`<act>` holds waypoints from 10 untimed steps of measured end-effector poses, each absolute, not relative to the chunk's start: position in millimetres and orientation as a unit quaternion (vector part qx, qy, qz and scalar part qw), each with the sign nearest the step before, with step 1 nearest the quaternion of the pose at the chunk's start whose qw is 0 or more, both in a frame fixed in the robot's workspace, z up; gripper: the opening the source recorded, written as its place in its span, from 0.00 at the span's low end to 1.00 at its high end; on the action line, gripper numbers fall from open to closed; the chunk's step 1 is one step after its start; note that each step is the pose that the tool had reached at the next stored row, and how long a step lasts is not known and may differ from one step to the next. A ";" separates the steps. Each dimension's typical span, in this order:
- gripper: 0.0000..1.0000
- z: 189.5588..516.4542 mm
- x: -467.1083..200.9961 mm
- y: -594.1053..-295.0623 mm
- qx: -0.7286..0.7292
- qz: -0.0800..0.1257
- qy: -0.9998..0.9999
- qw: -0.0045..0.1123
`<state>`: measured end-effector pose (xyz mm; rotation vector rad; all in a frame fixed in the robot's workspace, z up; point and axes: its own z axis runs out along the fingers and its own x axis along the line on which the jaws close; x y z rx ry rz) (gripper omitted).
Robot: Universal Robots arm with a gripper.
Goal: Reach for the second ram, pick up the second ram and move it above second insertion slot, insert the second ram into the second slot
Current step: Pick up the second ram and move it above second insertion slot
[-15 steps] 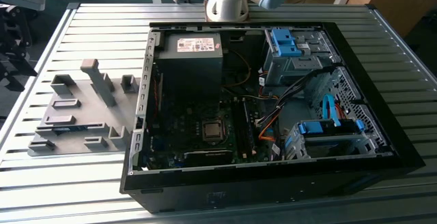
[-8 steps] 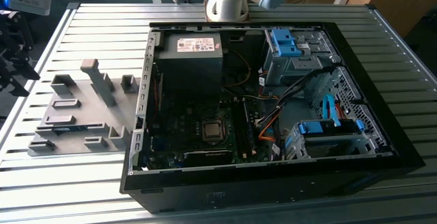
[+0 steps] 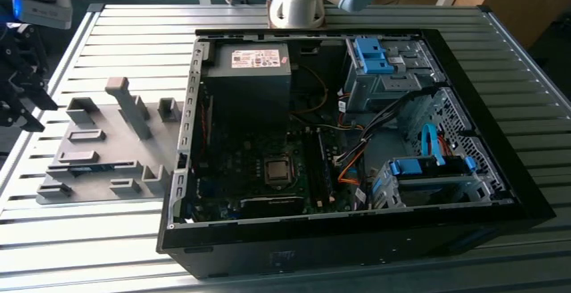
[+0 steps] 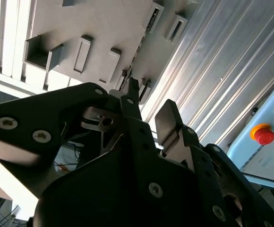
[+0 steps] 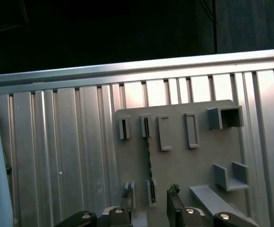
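A: End effector (image 5: pixel 150 197)?
B: Fingers spread, gripping nothing, poised over the grey holder plate (image 5: pixel 184 161) on the worktop (image 5: pixel 71 156).
A: Second ram (image 5: pixel 148 156)?
B: Probably that thin strip on edge in the plate, dead ahead. Its long axis runs through the finger gap.

Bare table (image 3: pixel 116 39) rings the holder (image 3: pixel 98 139) on the exterior view's left; its one tall post stands clear of the way, the case wall (image 3: pixel 184 139) just beside on the exterior view's right. Bare board flanks the ram (image 5: pixel 149 156), ahead of the spread-fingered gripper (image 5: pixel 151 193)
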<state>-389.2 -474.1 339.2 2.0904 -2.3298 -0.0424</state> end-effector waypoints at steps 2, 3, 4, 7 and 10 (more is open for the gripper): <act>0.42 337.7 -389.3 -474.1 0.668 -0.012 -0.744 0.003; 0.42 336.6 -389.3 -474.1 0.668 -0.011 -0.744 0.003; 0.42 335.1 -389.4 -474.1 0.668 -0.011 -0.744 0.002; 0.42 330.4 -389.9 -474.3 0.679 -0.011 -0.734 0.003; 0.42 324.9 -390.1 -474.2 0.691 -0.011 -0.723 0.002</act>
